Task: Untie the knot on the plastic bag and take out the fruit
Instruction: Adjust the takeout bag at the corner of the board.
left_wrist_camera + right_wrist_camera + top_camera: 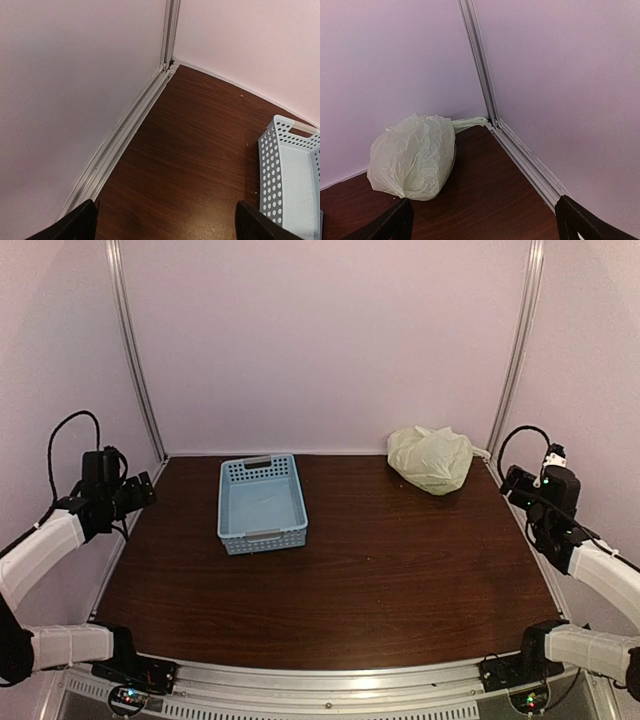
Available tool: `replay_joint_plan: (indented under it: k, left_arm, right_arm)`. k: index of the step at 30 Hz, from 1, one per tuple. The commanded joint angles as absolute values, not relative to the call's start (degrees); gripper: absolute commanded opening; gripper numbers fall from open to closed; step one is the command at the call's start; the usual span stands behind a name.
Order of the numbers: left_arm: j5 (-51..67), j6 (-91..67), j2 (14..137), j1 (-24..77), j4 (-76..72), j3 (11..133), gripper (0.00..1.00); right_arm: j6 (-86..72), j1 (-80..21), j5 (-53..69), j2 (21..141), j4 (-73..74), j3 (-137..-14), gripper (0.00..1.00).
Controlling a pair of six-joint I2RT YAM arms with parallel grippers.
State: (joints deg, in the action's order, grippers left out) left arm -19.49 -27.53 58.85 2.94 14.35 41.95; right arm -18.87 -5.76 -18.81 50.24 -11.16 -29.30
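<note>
The pale yellow-green plastic bag lies bunched and closed at the back right corner of the dark wooden table. In the right wrist view the bag has a twisted tail of plastic running to the corner post; I cannot make out the knot itself. The fruit is hidden inside the bag. My right gripper is open and empty, raised at the table's right edge, a short way in front of the bag. My left gripper is open and empty over the left edge.
A light blue perforated basket stands empty at the back left of centre, and its corner shows in the left wrist view. Pale walls and aluminium frame rails close in the table on the left, back and right.
</note>
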Motion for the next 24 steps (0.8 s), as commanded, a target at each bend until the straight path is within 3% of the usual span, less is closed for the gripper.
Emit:
replay_joint_plan:
  k: [1,6,15,18,21,24]
  left_arm:
    - [-17.9,-28.2,58.6,2.7,17.8,45.2,0.97]
    - [-14.5,-26.9,57.1,2.7,22.3,50.4,0.97]
    - [6.5,-13.9,58.6,2.7,26.3,67.6,0.97]
    - [11.6,-15.6,57.8,2.7,22.2,63.7,0.98]
    - [9.4,-17.2,54.8,2.6,15.2,55.1,0.97]
    - [8.1,-15.3,55.3,2.5,17.9,55.1,0.97]
  right_arm:
    - [-19.5,-5.9,-16.2,51.0,-9.0,-29.6,0.99]
    - [-17.6,-5.9,-13.7,52.1,-8.4,-30.8,0.99]
    - [-14.2,-5.9,-2.8,56.3,2.8,-42.3,0.99]
    - [-14.5,-5.9,-0.3,59.3,8.7,-48.3,0.99]
    - [-15.7,-5.9,-0.2,62.4,13.6,-53.6,0.99]
    - [-17.7,-5.9,-0.2,66.7,16.3,-58.7,0.99]
